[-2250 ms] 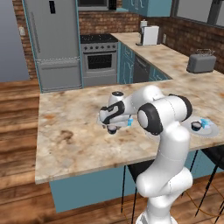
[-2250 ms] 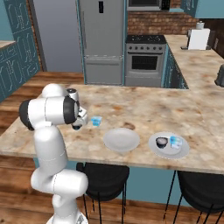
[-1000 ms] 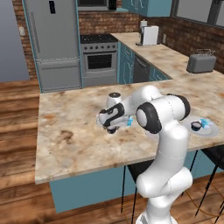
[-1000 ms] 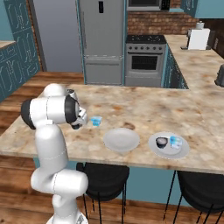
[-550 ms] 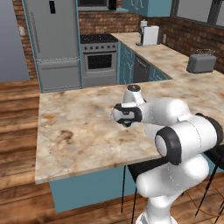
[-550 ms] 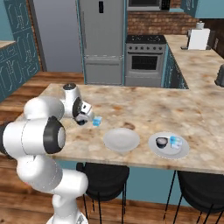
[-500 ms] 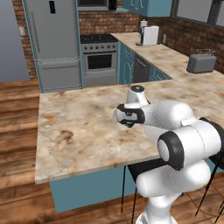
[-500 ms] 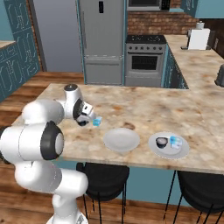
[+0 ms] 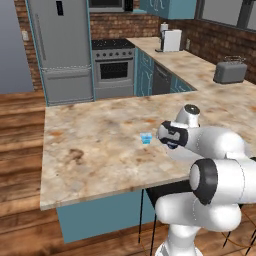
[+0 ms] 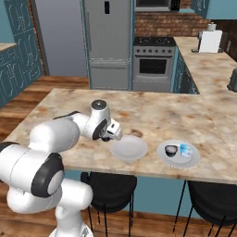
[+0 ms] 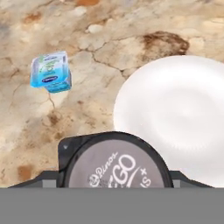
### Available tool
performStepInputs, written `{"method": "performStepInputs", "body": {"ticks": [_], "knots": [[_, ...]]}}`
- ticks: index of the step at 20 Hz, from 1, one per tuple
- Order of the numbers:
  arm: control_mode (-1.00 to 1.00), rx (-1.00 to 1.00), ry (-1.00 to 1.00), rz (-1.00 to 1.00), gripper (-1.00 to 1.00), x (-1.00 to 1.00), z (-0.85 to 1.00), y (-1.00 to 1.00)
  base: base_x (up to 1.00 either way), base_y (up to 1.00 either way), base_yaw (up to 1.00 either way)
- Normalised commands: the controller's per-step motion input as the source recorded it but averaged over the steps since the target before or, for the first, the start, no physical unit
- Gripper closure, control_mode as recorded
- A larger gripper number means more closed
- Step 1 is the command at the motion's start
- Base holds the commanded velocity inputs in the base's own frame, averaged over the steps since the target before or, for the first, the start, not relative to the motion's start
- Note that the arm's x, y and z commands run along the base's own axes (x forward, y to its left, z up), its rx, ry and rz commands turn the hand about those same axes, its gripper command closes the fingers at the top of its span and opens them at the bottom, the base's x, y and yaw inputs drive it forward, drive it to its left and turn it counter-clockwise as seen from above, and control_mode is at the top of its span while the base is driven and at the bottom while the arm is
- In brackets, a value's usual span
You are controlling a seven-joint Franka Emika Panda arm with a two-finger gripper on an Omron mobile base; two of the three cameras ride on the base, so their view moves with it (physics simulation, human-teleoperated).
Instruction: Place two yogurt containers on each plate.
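My gripper (image 11: 114, 176) is shut on a dark round yogurt container (image 11: 116, 159) with a pale printed top, held just above the counter. Beside it, to the right in the hand view, lies the empty pale plate (image 11: 179, 113). A light blue squarish yogurt cup (image 11: 50, 71) stands on the marble to the upper left, apart from that plate. From the right base view, my gripper (image 10: 114, 136) hovers at the left edge of the empty plate (image 10: 129, 148). The second plate (image 10: 194, 159) carries a dark cup (image 10: 171, 150) and a light blue cup (image 10: 185, 150). The loose blue cup (image 9: 146, 138) sits left of my gripper (image 9: 168, 141).
The marble island counter (image 9: 95, 145) stretches wide to the left. Black stools (image 10: 109, 187) stand under its near edge. A toaster (image 9: 229, 71) and a coffee machine (image 9: 170, 39) stand on the far side counter, with the stove (image 10: 153, 62) and fridge (image 10: 107, 41) behind.
My arm has swung and carried the dark yogurt container away from the loose blue cup toward the empty plate. The blue cup and both plates have stayed put.
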Motion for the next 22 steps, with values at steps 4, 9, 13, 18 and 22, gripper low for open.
{"method": "performStepInputs", "body": {"ticks": [4, 9, 13, 18, 22], "knots": [[-1.00, 0.04, 0.07, 0.04, 1.00, 0.57, -0.11, -0.97, 0.00, 0.00, 0.00], [-1.00, 0.01, 0.13, 0.07, 1.00, 0.50, -0.46, -0.65, 0.00, 0.00, 0.00], [-1.00, -0.02, 0.06, 0.03, 1.00, 0.44, -0.75, -0.13, 0.00, 0.00, 0.00], [-1.00, 0.01, 0.00, 0.02, -1.00, 0.35, -0.33, -0.01, 0.00, 0.00, 0.00], [-1.00, 0.00, 0.00, 0.00, -1.00, 0.00, 0.31, -0.08, 0.00, 0.00, 0.00]]}}
